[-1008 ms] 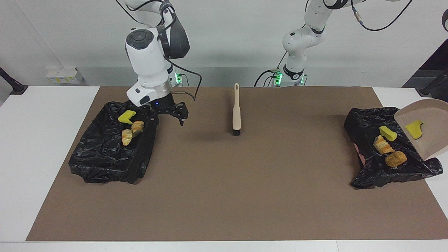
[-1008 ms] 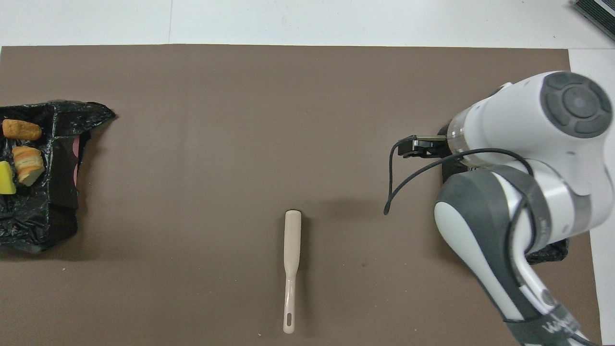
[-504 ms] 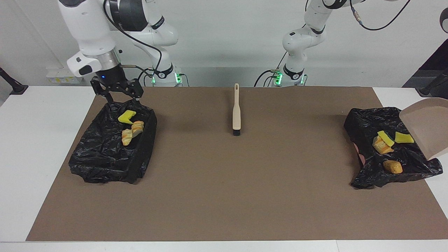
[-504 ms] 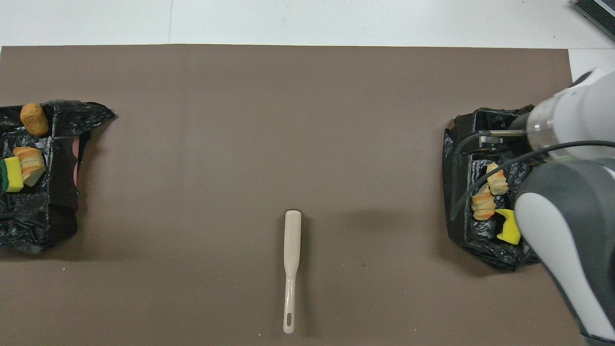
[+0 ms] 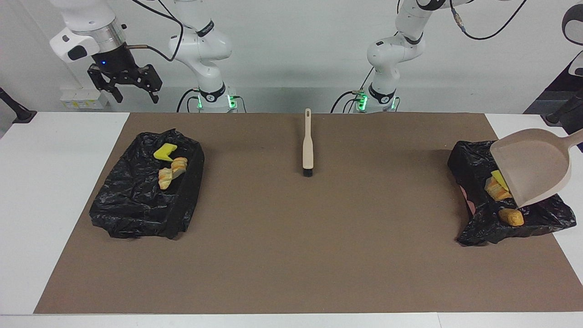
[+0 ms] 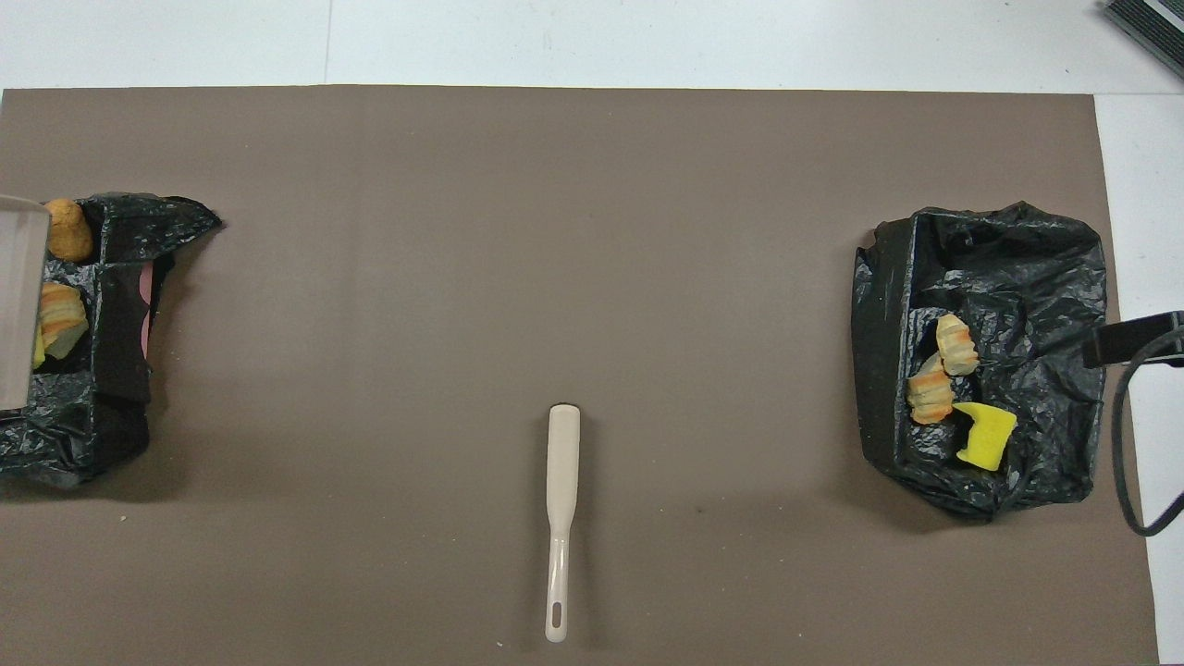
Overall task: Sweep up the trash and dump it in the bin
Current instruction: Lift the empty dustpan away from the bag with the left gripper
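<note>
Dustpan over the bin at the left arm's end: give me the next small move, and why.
Probably lift the dustpan clear of the bin and set it on the mat. It hangs tilted and visibly empty over the bin, the scraps lie in the bin, and none shows on the mat. The right gripper, open, waits raised above the right arm's end of the table.

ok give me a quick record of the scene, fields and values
right gripper: raised beside the bin at the right arm's end, fingers open, empty
left gripper: out of view
dustpan: tilted over the bin at the left arm's end, handle running out of view
brush: flat on the mat, between the bins
scraps: three showing in each bin
</note>
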{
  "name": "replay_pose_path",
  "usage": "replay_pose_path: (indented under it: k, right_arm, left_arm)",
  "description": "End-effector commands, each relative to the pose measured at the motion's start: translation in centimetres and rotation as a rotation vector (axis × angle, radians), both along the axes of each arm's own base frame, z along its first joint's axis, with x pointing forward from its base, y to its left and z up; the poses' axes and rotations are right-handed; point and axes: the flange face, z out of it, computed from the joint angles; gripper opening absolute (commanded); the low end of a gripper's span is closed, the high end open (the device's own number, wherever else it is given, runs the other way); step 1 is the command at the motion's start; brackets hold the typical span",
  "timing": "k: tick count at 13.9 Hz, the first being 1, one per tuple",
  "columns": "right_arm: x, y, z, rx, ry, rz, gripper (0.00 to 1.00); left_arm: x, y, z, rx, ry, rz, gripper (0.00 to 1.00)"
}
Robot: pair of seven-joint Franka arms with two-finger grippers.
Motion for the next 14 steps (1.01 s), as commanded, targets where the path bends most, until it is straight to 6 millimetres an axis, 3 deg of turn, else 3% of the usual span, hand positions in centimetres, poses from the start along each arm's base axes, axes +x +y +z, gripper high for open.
replay_pose_path:
  k: [1, 4, 7, 14]
  right_arm:
    - [-0.2, -0.1, -0.3, -0.004, -0.014, 0.013, 1.0]
    - [-0.2, -0.1, -0.3, 0.011, -0.009, 0.02, 1.0]
    - [-0.3, 0.1, -0.2, 0.009, -0.006, 0.024, 1.0]
    - [-0.4, 0.1, -0.3, 0.005, -0.007, 0.023, 1.0]
  left_arm:
    - [-1.4, -1.6, -0.3, -0.098, 0.01, 0.05, 0.0]
    - [-2.0, -7.6, -2.2, -0.131, 0.028, 0.024, 0.0]
    - [-3.0, -15.0, -5.0, -0.15, 0.034, 0.068, 0.0]
    - [-3.9, -29.9, -10.1, -0.295, -0.053, 0.493, 0.0]
